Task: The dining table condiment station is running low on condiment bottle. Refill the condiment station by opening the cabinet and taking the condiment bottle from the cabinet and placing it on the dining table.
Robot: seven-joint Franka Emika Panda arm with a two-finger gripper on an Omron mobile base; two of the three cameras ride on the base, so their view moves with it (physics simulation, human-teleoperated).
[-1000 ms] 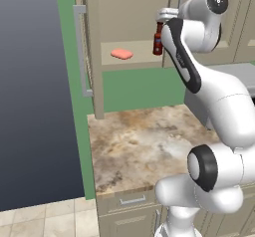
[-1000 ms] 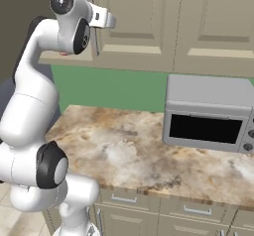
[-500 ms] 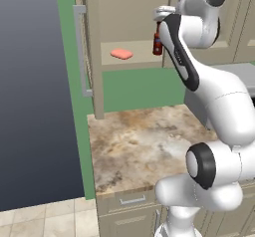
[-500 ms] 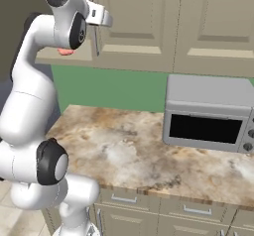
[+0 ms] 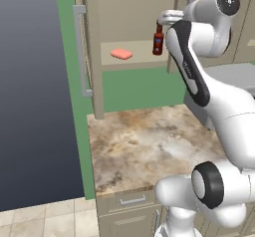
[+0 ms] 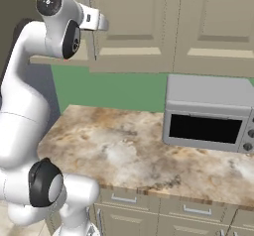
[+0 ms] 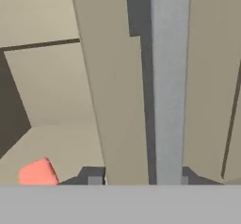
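Red-brown condiment bottle (image 5: pixel 158 40), one, beside one pink lump (image 5: pixel 121 54); gripper (image 7: pixel 139 180) straddling handle (image 7: pixel 168 82), grip unclear.

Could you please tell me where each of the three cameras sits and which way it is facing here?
Left base view: behind the arm's left, facing the open cabinet, condiment bottle and pink lump; arm at right.
Right base view: behind the arm's right, facing the counter and microwave; arm at left.
Hand view: on the hand, close on a silver handle; finger tips at bottom.
Both base views share counter and arm.
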